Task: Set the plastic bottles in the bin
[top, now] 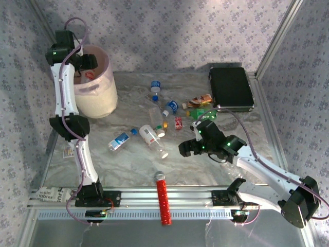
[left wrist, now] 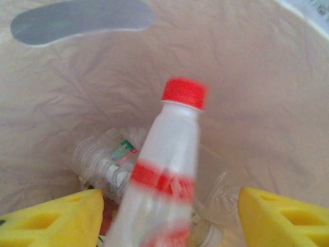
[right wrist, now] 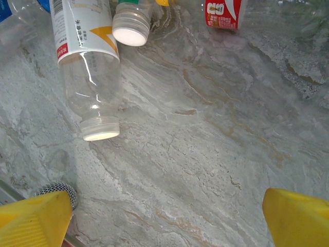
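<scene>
My left gripper (top: 87,64) hangs inside the mouth of the pale pink bin (top: 97,98), open. Between its spread yellow fingers (left wrist: 51,221) a blurred white bottle with a red cap and red band (left wrist: 169,170) points down into the bin, untouched by either pad. A clear crumpled bottle (left wrist: 103,159) lies on the bin's bottom. My right gripper (top: 187,149) hovers open over bare table, nothing in it. Just ahead of it lie a clear white-labelled bottle (right wrist: 87,77) and a red-labelled one (right wrist: 223,13). Several more bottles (top: 119,140) are scattered mid-table, one of them green (top: 198,112).
A flat black case (top: 231,88) lies at the back right. A red ribbed cylinder (top: 163,198) rests across the front rail, its grey mesh tip (right wrist: 59,191) beside my right gripper's left finger. The marbled tabletop (right wrist: 205,154) is bare under the right gripper.
</scene>
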You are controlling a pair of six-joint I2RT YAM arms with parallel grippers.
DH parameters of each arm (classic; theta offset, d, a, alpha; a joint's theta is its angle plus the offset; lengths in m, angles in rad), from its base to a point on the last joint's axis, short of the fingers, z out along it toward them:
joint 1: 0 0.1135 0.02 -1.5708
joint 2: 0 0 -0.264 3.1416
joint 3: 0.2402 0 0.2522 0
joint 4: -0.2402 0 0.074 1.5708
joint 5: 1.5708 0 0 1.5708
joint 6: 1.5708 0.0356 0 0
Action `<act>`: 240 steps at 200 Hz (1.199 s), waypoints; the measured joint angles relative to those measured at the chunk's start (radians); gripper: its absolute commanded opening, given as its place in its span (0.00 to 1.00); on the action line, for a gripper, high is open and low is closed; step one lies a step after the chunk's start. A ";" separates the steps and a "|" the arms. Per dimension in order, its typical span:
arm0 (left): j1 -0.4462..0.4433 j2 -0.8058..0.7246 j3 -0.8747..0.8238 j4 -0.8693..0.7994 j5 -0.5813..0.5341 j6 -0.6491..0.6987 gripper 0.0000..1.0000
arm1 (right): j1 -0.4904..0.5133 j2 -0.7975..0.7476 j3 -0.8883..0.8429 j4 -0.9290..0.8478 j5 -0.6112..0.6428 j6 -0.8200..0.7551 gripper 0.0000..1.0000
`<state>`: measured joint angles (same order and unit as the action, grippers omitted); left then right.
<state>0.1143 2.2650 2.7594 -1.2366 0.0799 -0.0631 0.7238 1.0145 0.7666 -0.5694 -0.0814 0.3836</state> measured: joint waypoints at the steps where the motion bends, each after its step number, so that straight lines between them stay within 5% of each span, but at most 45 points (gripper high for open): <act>1: -0.001 0.000 0.000 0.000 0.000 0.002 0.76 | 0.000 0.000 0.000 0.000 0.000 0.000 0.97; 169: -0.052 -0.075 -0.001 -0.043 -0.031 0.003 0.96 | 0.042 0.002 -0.003 -0.019 0.037 0.003 0.98; 240: -0.270 -0.354 -0.001 -0.105 -0.121 0.029 0.98 | 0.180 0.168 0.072 -0.016 0.113 0.018 0.97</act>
<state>-0.1562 1.9114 2.7583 -1.3411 -0.0410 -0.0338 0.9035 1.1828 0.8391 -0.5858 0.0319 0.4011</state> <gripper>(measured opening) 0.978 0.977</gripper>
